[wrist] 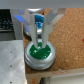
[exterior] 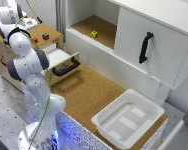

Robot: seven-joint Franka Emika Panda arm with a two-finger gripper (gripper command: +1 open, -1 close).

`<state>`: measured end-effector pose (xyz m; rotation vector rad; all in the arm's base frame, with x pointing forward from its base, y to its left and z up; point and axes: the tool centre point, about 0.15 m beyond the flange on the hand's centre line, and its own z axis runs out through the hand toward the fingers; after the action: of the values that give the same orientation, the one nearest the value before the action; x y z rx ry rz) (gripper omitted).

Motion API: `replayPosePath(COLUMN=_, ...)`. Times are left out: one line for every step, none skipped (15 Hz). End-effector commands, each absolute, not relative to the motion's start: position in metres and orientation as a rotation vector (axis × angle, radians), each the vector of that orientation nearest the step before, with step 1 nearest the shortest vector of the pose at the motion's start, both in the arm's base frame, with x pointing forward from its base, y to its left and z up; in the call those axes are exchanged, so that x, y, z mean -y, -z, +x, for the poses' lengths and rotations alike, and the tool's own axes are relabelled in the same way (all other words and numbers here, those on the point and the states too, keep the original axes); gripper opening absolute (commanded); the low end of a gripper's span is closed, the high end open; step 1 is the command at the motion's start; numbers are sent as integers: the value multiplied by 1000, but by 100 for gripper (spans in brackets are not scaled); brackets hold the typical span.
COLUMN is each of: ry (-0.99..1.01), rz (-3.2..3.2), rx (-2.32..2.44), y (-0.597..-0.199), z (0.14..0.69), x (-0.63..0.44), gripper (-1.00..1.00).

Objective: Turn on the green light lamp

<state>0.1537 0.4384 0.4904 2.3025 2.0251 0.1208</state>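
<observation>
Wrist view: the gripper [wrist: 40,44] is pointing down at the green light lamp [wrist: 40,54], a round green dome in a silver ring. Its two fingers [wrist: 34,37] are standing close together, a narrow gap showing between them, and their tips are meeting or nearly meeting the dome's top; they are enclosing nothing. The lamp is sitting on a wooden box surface [wrist: 25,42], with cork board beside it.

Exterior view: the white arm [exterior: 29,65] is reaching over the wooden box [exterior: 9,50] at the exterior view's left. The gripper and the green lamp are not discernible here, being hidden by the arm. Countable items: one red button [exterior: 35,39] and one dark button [exterior: 45,36] on the box top, one open drawer with a black handle [exterior: 65,67], one yellow cube [exterior: 94,34] on the shelf, one white tray [exterior: 128,118] on the cork table [exterior: 84,95], and one cabinet door with a black handle [exterior: 145,47].
</observation>
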Motion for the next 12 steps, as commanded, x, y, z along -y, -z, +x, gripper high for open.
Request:
replayPosePath(ry=-110, rz=2354, rx=-2030, y=-464, z=148, x=-437, gripper=-100)
replayPosePath(ry=-105, rz=2354, rx=-2036, y=-461, z=150, x=-439, gripper=-100)
replayPosePath(ry=-98, rz=2350, rx=-2038, y=-459, z=151, x=-441, gripper=-100)
replayPosePath(ry=-90, rz=2352, rx=-2044, y=-455, z=153, x=-442, gripper=-100)
replayPosePath(ry=-82, rz=2344, rx=-2052, y=-452, z=155, x=-444, gripper=-100)
replayPosePath(ry=-77, rz=2342, rx=-2056, y=-450, z=157, x=-446, gripper=-100)
replayPosePath(ry=-81, rz=2339, rx=-2060, y=-448, z=161, x=-448, gripper=-100)
replayPosePath(ry=-79, rz=2332, rx=-2059, y=-447, z=164, x=-451, gripper=-100)
replayPosePath(ry=-68, rz=2320, rx=-2063, y=-445, z=167, x=-454, gripper=-100)
replayPosePath(ry=-50, rz=2312, rx=-2070, y=-440, z=168, x=-456, gripper=-100)
replayPosePath(ry=-12, rz=2298, rx=-2070, y=-431, z=167, x=-458, gripper=-100)
replayPosePath(ry=11, rz=2302, rx=-2076, y=-424, z=165, x=-458, gripper=-100)
